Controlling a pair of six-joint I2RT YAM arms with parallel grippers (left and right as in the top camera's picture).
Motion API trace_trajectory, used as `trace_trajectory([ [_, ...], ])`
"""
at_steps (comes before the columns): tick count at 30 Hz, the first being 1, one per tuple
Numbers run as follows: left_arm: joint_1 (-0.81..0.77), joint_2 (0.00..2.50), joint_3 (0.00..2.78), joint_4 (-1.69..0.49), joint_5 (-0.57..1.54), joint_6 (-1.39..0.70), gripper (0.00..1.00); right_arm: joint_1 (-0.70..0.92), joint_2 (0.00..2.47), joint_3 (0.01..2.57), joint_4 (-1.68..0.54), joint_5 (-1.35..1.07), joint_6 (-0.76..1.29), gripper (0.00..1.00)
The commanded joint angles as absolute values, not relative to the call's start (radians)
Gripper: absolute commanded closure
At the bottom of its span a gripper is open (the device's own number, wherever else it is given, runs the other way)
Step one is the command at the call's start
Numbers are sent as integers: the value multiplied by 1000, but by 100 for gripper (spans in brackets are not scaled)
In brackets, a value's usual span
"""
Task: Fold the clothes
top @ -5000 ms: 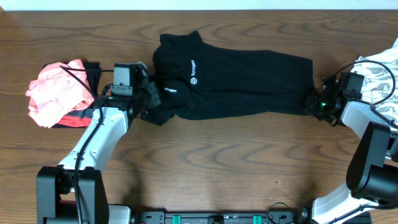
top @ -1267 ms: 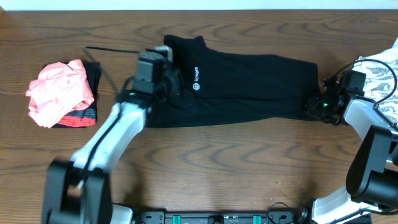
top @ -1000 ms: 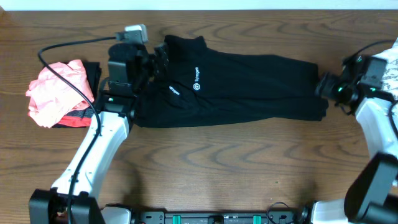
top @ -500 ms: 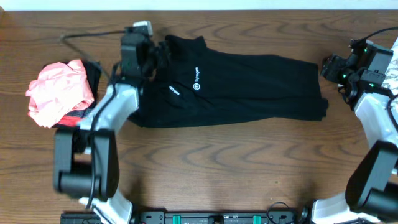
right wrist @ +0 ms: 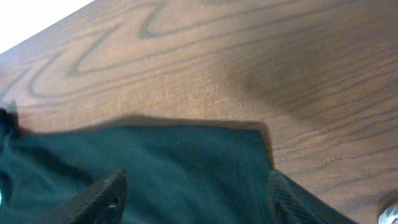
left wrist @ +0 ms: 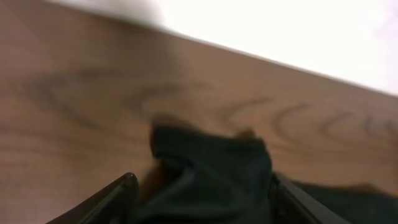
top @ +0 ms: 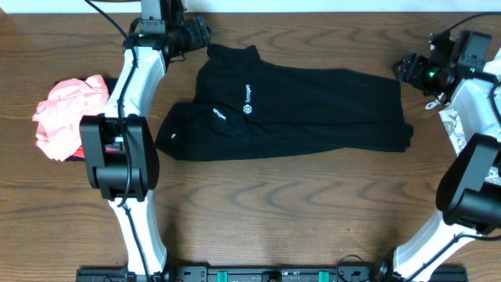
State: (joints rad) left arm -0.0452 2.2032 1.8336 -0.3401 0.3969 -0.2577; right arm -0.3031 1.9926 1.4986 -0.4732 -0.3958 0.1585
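Since five seconds ago: both arms have gone to the far edge of the garment. The left sleeve, then bunched under the left claw, now lies spread out flat.

Position: the large plain black soft fabric garment lies flat across the middle of the brown wooden counter, collar to the far left, hem to the right. The crumpled coral-pink garment sits well apart on the left. A white leaf-patterned cloth shows at the right edge, partly behind the right arm.

Claws: the left claw is at the collar, its jaws wide, with black fabric lying between them but not pinched. The right claw is at the far right hem corner, its jaws also wide and gripping nothing; its wrist view shows the corner flat on the wood just below.

Handling (our judgement): thin, limp and light. It should drape and sag the moment it is lifted, and it may slide on the smooth wood. It is not fragile. We would grip at corners and seams, the collar or shoulder on the left and the far hem corner on the right, pinching low so the fabric does not slip free.

Writing: a small white logo print sits on the chest and a second small white print on the sleeve. Both include lettering too small to read.
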Motion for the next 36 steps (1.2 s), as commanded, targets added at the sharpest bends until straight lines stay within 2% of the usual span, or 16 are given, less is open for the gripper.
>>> trace_trajectory([
  [1,-45,2257,1850,-362,487,-248,32,-324,2059,1552,-532,-416,152,28],
  [20,-47,2408,1850,-260,463,-236,32,-362,2089,1554,-575,-416,147,28],
  [36,-59,2445,1850,-200,463,-202,33,-350,2089,1554,-611,-416,148,33],
])
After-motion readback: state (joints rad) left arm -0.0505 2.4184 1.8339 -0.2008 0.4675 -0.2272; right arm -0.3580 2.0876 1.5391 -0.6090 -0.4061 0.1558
